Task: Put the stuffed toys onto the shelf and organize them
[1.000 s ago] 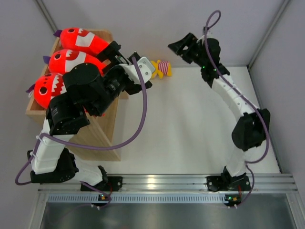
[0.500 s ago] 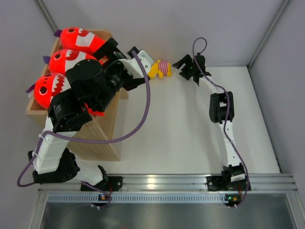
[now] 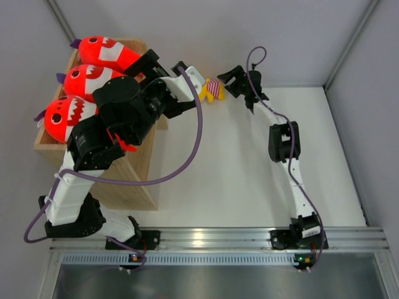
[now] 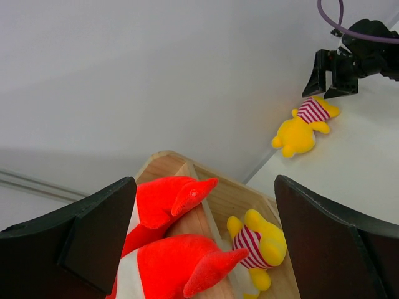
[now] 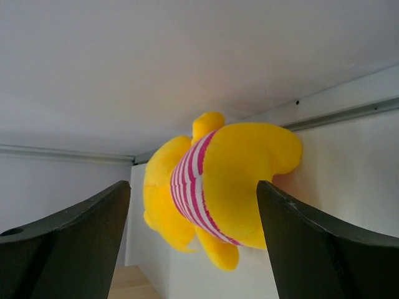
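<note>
1. Right claw [image 3: 230, 81]: spread wide. In the right wrist view both fingers [image 5: 68, 243] stand apart, one on each side of the yellow plush toy with red-white stripes [image 5: 218, 187].
2. That toy sits in the gap ahead of the fingertips. The jaws are not pressed onto it, and contact between a fingertip and the plush cannot be determined.
3. Toy position: it lies on the white tabletop [image 3: 237, 162] at its far edge, close against the back wall and near the far right corner of the shelf [image 3: 134, 168]. The striped band faces the right claw.
4. Left claw [image 4: 204, 180]: spread to its full width, holding nothing and touching nothing. It hangs above the far end of the shelf top.
5. Red plush sharks [image 3: 93, 78]: three units lie side by side across the shelf's raised-rim tray, with white toothy bellies up and heads toward the left edge. In the left wrist view two red tail tips point into the gap between the left claw's fingers.
6. Second yellow striped toy [image 4: 259, 240]: it lies on the wooden tray surface just beside the shark tails, below the left claw.
7. The two claws are well apart. The loose toy lies between them, nearer the right claw.
</note>
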`<state>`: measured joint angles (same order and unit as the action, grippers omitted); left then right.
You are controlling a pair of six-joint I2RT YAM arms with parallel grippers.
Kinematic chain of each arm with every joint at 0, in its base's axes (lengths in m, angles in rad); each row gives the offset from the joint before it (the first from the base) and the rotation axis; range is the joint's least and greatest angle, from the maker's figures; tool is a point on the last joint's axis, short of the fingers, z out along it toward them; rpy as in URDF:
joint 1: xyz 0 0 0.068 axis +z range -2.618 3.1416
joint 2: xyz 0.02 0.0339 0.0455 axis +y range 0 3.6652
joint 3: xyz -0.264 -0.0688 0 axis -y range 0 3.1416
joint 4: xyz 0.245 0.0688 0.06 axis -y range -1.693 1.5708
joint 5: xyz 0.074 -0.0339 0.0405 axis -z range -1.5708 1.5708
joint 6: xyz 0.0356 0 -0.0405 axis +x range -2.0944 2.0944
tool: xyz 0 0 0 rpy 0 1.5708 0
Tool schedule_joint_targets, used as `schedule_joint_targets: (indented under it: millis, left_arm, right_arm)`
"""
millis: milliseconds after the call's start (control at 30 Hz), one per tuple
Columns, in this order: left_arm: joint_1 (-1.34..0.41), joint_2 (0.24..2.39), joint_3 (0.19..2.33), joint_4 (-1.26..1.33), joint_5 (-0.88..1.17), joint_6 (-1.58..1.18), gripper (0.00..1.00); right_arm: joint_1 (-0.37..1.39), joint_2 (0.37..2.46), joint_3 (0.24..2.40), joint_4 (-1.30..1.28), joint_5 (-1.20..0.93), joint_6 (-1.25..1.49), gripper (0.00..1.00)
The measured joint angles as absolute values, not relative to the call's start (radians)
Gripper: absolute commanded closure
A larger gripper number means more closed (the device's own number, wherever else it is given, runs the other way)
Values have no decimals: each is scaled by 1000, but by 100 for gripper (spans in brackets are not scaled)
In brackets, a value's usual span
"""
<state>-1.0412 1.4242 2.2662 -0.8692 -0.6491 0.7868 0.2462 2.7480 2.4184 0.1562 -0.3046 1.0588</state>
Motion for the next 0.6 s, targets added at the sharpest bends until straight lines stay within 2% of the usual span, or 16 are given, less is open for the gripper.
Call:
schedule_joint_targets:
  millis: [67, 167, 267, 300, 333, 367, 467, 600]
  left_arm:
    - [-1041, 1424, 2266, -869, -649, 787, 2]
    - [-1041, 1424, 2266, -871, -649, 787, 2]
    - [-1041, 1424, 2266, -873, -649, 787, 2]
    - [-1041, 1424, 2266, -873, -649, 787, 2]
    - [-1041, 1424, 2266, -874, -649, 787, 2]
    - [-1041, 1424, 2266, -875, -649, 787, 2]
    - [-1037, 1423, 2266, -876, -649, 787, 2]
    - [-1027, 1417, 2264, -876, -646, 786, 2]
  right_arm:
    - [262, 2761, 2418, 156, -279, 1058, 18]
    - [279, 2788, 2418, 149, -258, 1058, 25]
    - [286, 2810, 2418, 142, -249, 1052, 62]
    - [287, 2815, 2418, 140, -249, 1050, 83]
    - [288, 2816, 2418, 139, -249, 1046, 95]
    - [289, 2816, 2417, 139, -248, 1045, 100]
    - [287, 2804, 2374, 173, -256, 1034, 100]
    - [275, 2671, 2120, 276, -305, 958, 100]
